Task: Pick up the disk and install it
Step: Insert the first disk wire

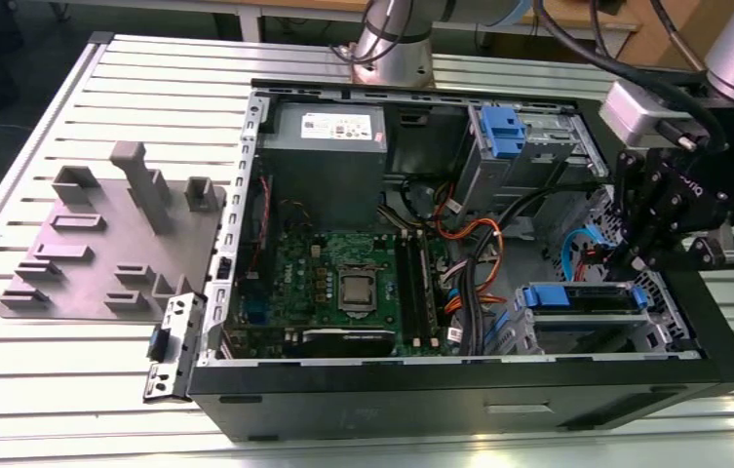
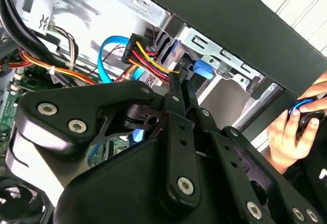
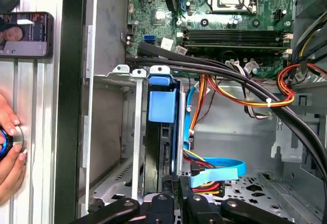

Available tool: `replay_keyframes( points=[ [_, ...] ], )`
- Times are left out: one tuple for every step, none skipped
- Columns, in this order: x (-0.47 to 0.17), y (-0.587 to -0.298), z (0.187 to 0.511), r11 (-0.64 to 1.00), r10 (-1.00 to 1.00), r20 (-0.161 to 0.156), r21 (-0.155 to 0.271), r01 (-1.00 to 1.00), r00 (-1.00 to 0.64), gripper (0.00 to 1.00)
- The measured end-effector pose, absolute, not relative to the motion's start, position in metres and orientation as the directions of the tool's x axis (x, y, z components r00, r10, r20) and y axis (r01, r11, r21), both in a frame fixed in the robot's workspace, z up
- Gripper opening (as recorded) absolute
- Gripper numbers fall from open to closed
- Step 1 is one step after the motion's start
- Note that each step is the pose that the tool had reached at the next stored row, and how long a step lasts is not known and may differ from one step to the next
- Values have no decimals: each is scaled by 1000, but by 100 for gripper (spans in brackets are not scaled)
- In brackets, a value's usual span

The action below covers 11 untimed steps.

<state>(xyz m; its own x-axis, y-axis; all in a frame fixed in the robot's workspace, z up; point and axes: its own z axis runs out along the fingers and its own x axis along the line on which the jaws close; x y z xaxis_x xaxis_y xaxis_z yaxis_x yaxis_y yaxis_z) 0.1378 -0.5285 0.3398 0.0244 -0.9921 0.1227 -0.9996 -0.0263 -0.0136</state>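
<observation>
The disk [image 1: 581, 297] lies in the drive bay at the near corner of the open computer case, on the exterior view's right, its blue carrier facing up. In the first wrist view the disk [image 3: 162, 106] stands edge-on between metal bay walls, with a blue data cable and coloured power wires at its end. My gripper [image 1: 634, 261] hangs just above that bay. Its thin black fingers [image 2: 176, 111] lie close together, closed on the power cable beside the disk's end. In the first wrist view my gripper [image 3: 179, 203] sits right over the disk's edge.
A grey power-supply box [image 1: 328, 146], motherboard [image 1: 340, 283] and orange and black cables [image 1: 471, 244] crowd the case. Another blue carrier [image 1: 503, 132] sits in the far bay. A grey fixture plate [image 1: 106, 244] lies outside, on the exterior view's left. A person's hand [image 2: 294, 127] is beside the case.
</observation>
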Motion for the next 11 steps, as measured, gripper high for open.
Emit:
replay_keyframes(
  points=[
    [136, -529, 340, -26, -992, 122, -21, -999, 23, 16],
    [135, -529, 340, -26, -992, 120, -29, -999, 23, 16],
    [134, -530, 340, -26, -993, 118, -33, -999, 22, 16],
    [133, -531, 339, -26, -993, 116, -36, -999, 22, 16],
    [132, -533, 339, -26, -993, 115, -38, -999, 21, 16],
    [131, -535, 339, -26, -993, 113, -39, -999, 21, 16],
    [130, -536, 338, -26, -993, 113, -41, -999, 21, 16],
    [129, -537, 338, -26, -993, 112, -42, -999, 21, 16],
    [128, -537, 338, -26, -993, 112, -43, -999, 21, 16],
    [128, -537, 338, -26, -994, 112, -43, -999, 21, 16],
    [127, -537, 338, -26, -994, 111, -45, -999, 21, 16]
  ],
)
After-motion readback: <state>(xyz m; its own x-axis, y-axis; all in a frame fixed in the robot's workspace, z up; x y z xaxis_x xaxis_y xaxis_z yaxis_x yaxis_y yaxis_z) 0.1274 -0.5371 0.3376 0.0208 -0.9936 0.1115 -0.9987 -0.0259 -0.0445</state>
